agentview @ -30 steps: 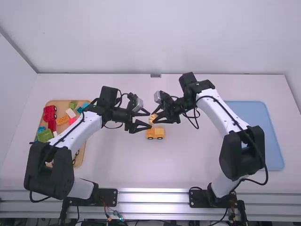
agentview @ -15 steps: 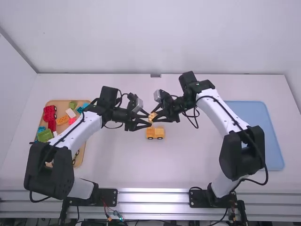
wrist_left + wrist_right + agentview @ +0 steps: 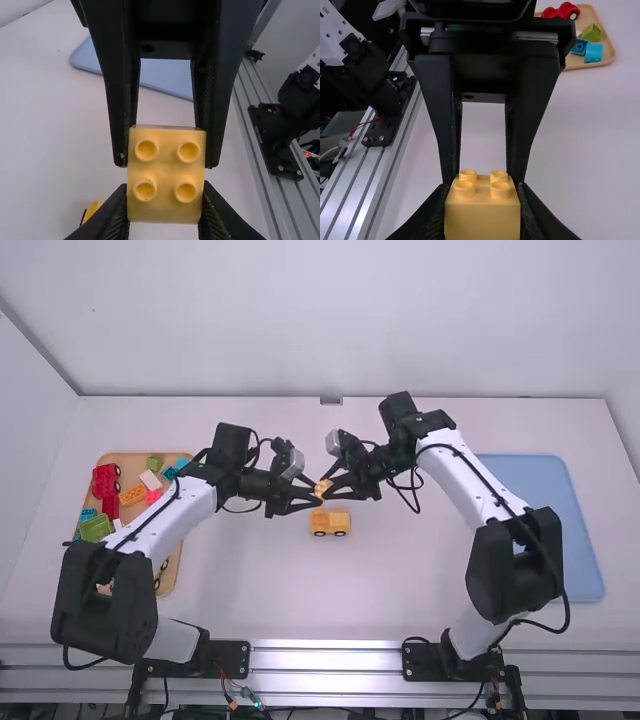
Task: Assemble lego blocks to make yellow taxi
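The left gripper (image 3: 319,493) and right gripper (image 3: 326,489) clamp a yellow block (image 3: 166,172) near a yellow car (image 3: 341,521) — left arm (image 3: 160,517) partly hiding the tan tray (image 3: 130,462).

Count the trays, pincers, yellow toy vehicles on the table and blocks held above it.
Trays: 2 (wooden tray, blue tray)
Pincers: 2 (left pincer, right pincer)
Toy vehicle: 1
Held block: 1, in both pincers
Total: 6

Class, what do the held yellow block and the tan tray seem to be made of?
The yellow block looks like moulded plastic with a soft sheen: smooth faces and crisp round studs. The tan tray has a matte, light-brown surface, probably wood, possibly plastic.
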Robot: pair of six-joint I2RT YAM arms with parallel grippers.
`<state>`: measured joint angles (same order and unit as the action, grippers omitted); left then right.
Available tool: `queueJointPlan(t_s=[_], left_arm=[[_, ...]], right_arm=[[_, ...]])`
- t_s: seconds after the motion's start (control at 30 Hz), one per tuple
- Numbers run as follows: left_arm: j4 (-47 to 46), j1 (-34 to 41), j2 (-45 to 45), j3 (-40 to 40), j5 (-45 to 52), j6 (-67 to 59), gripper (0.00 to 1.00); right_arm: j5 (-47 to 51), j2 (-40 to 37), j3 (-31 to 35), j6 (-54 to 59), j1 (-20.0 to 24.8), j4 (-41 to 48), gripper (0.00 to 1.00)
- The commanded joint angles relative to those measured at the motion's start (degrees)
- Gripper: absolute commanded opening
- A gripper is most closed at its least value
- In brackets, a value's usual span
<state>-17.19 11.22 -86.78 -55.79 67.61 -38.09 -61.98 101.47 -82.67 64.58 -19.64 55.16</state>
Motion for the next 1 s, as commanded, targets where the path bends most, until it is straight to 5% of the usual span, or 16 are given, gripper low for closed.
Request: queueJointPlan(t_s=[0.0,0.33,0.47,0.5,0.57,0.6,0.67,0.97], left_arm=[[-0.11,0.46,0.17,-1.16,2.1,-0.28,0.27],[0.22,0.46,0.17,-1.16,3.78,-0.31,0.11],[-0.04,0.46,0.17,-1.16,2.62,-0.33,0.05],[-0.11,0.46,0.17,-1.16,1.05,-0.33,0.02],[-0.17,0.46,0.17,-1.16,-0.2,-0.33,0.02],[-0.2,0.42,0.17,-1.16,-2.38,-0.31,0.02],[-0.63,0.42,0.17,-1.16,-4.96,-0.94,0.01],[-7.5,0.42,-0.22,-1.16,-28.81,-6.99,0.02]], right_arm=[[-1.01,-0.33,-1.36,0.33,-0.35,-0.09,0.06],[-0.98,-0.33,-1.36,-0.07,-0.94,-0.9,0.06],[-1.01,-0.33,-1.36,-0.07,-0.94,-0.94,0.34],[-1.05,-0.33,-1.36,-0.04,-0.94,-0.92,0.51],[-0.98,-0.33,-1.36,0.02,-0.9,-0.94,0.64],[-1.09,-0.33,-1.36,0.15,-0.5,-0.9,0.84],[-1.14,-0.33,-1.36,0.15,-0.15,-0.94,0.98],[-0.74,-0.33,-1.36,-4.9,5.51,-3.43,0.98]])
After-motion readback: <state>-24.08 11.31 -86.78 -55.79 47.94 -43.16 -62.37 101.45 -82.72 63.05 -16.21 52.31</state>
